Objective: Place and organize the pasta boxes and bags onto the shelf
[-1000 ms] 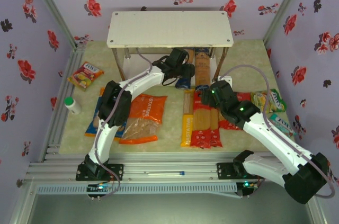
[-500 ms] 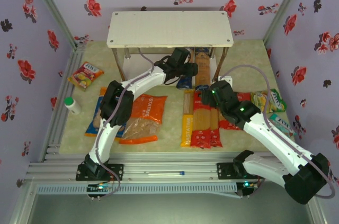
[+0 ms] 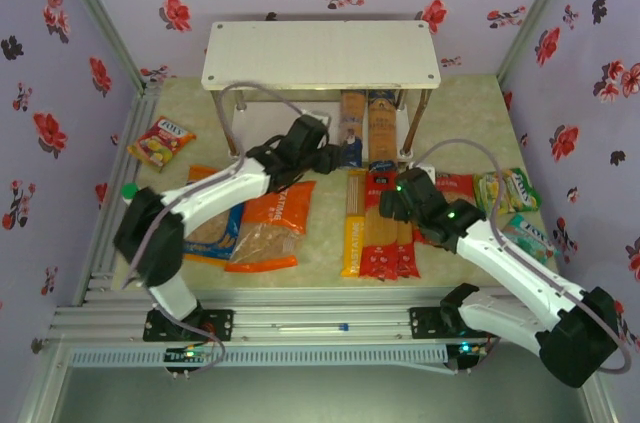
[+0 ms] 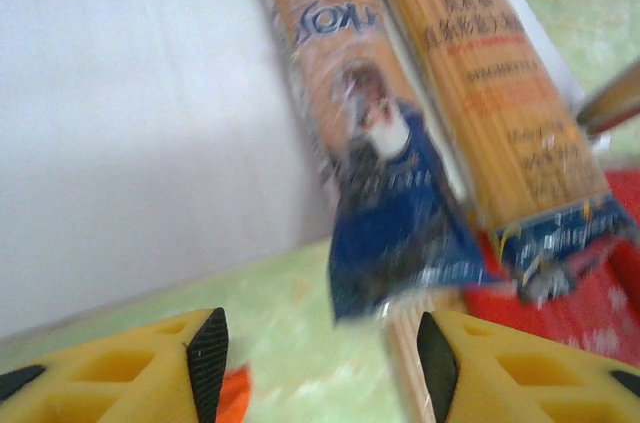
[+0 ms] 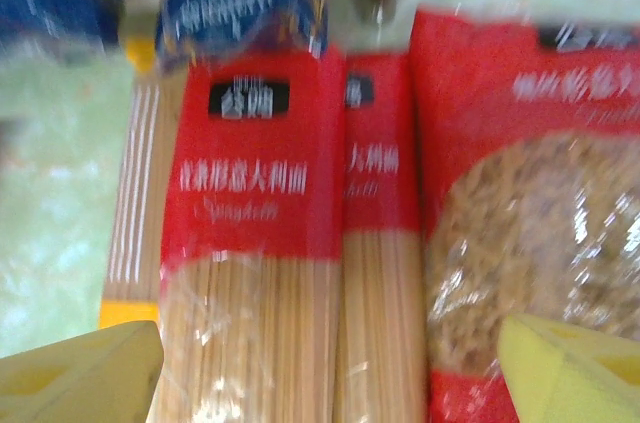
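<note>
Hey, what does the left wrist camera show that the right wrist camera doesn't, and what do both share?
Left wrist, not right: the shelf's broad white lower board, both dark blue spaghetti packs running lengthwise along it, and an orange bag's corner. Right wrist, not left: the red bag's clear window of short pasta and the labels on two red spaghetti packs. Both: a dark blue pack's near end, with red packaging beside it.

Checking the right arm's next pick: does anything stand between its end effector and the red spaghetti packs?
Nothing visible does. The open right end effector hangs directly above the two red spaghetti packs, which lie side by side, uncovered, beside the red bag.
</note>
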### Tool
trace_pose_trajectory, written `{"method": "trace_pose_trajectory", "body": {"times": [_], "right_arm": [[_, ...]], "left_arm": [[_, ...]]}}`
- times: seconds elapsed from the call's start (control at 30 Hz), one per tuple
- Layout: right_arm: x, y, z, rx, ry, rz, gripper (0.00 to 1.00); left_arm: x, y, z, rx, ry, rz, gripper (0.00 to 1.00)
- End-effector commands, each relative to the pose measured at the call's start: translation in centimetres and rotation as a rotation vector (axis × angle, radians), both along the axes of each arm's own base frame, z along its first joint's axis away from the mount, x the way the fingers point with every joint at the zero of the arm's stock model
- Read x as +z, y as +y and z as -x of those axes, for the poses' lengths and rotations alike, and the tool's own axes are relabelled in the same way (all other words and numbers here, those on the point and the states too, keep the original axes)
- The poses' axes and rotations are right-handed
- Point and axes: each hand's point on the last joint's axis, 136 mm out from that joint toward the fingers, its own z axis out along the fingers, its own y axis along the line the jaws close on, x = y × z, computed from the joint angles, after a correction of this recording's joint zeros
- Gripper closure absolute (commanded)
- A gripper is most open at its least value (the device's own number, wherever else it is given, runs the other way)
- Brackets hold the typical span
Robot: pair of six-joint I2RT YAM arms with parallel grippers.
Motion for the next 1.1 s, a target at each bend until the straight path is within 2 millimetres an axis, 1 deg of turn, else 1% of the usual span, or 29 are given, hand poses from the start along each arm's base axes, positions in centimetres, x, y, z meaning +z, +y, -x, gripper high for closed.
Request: {"method": "trace_pose_trajectory", "body": {"times": [0.0, 0.13, 0.23, 0.3, 0.4, 0.43, 0.6, 0.73, 0.8, 0.9, 1.07], "right_arm": [[-2.4, 1.6, 2.3, 0.005, 0.089, -0.062, 0.12], [-4.6, 3.5, 3.4, 0.009, 0.13, -0.072, 0.12], [-5.6, 4.6, 3.8, 0.01, 0.149, -0.067, 0.11], [-6.2, 4.7, 3.8, -0.011, 0.161, -0.059, 0.1], [-7.1, 4.4, 3.8, -0.051, 0.177, -0.042, 0.09], [-7.2, 4.3, 3.8, -0.064, 0.179, -0.039, 0.08], [-8.1, 4.1, 4.0, -0.088, 0.211, -0.012, 0.07], [-8.9, 4.8, 4.0, -0.078, 0.237, -0.024, 0.07], [-9.2, 5.1, 4.0, -0.076, 0.247, -0.027, 0.1], [-9.6, 5.2, 4.0, -0.073, 0.261, -0.009, 0.16], [-9.9, 5.1, 4.4, -0.075, 0.283, 0.01, 0.33]], "left_arm": [[-0.7, 2.4, 2.2, 0.017, -0.038, -0.03, 0.42], [-2.8, 4.9, 4.7, 0.05, 0.013, -0.019, 0.4], [-3.5, 6.0, 5.8, 0.061, 0.033, -0.015, 0.4], [-3.5, 6.5, 6.3, 0.067, 0.036, -0.012, 0.39], [-3.4, 7.3, 6.9, 0.067, 0.036, -0.012, 0.38], [-3.4, 7.5, 7.0, 0.068, 0.036, -0.012, 0.36], [-3.3, 8.6, 7.5, 0.083, 0.031, 0.001, 0.36], [-3.3, 9.6, 7.7, 0.098, 0.026, 0.01, 0.35], [-3.4, 9.9, 7.7, 0.104, 0.025, 0.01, 0.35], [-3.5, 10.4, 7.8, 0.116, 0.025, 0.013, 0.35], [-3.8, 11.2, 7.9, 0.131, 0.025, 0.023, 0.35]]}}
